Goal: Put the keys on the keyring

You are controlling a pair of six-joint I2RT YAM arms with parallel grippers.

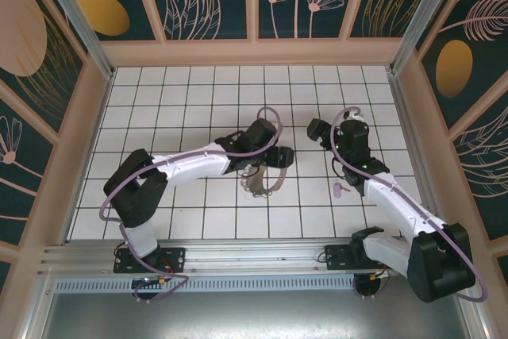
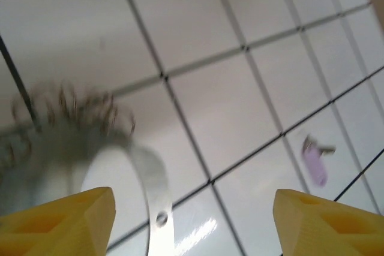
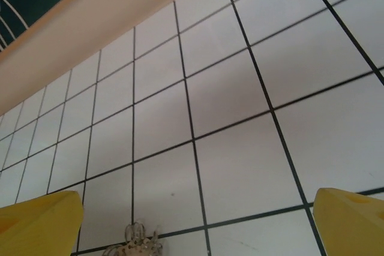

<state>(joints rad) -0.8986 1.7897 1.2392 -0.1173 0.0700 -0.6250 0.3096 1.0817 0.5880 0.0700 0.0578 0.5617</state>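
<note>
Left gripper (image 2: 192,220): fingers spread, empty; you see the keyring (image 2: 90,124) blurred just past its left finger, the key (image 2: 315,161) beyond, toward the right finger. Right gripper (image 3: 195,223): spread, empty, keyring's edge low between its fingers. Your top view places the key (image 1: 338,190) beside the right arm (image 1: 389,196).

I see the keyring (image 1: 256,186), a broad, stiff grey metal loop, lying at centre; the lilac key (image 1: 339,190) (tiny, flat) lies well right.

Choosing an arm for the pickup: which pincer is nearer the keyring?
The left pincer, close beside the keyring; the right pincer sits clearly farther off.
</note>
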